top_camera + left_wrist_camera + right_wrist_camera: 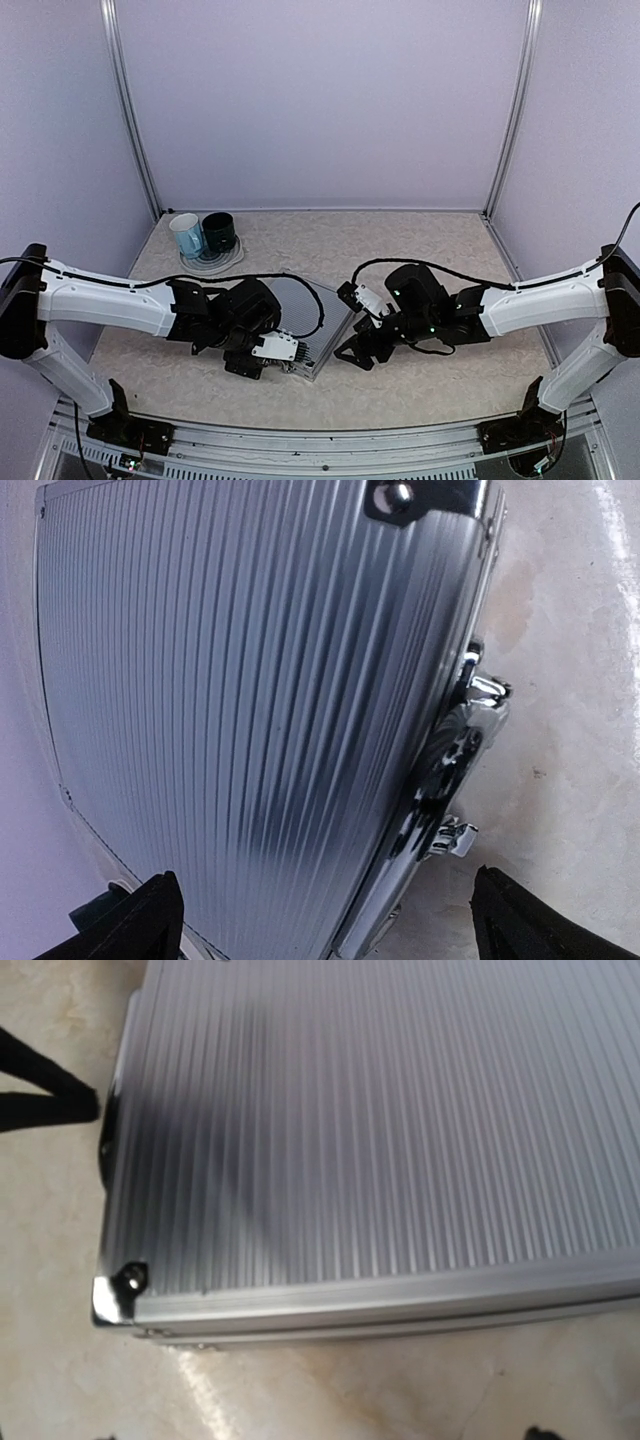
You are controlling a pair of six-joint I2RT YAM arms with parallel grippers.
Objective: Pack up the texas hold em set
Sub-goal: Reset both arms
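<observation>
Square silver ribbed aluminium case (305,300) lies shut on beige table (450,250); left gripper (325,900) gaping, empty, astride its latch edge, right gripper (358,352) wide, empty, beside it; risk: a finger pressing a chrome latch (478,688) off-centre could skid the case.

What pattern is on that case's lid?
The case lid is silver with fine parallel ribs, clearest in the left wrist view.

No lettering, label, brand or number to read anywhere, neither on the ribbed silver case (250,680) up close nor on the mugs (205,235) at the back.
</observation>
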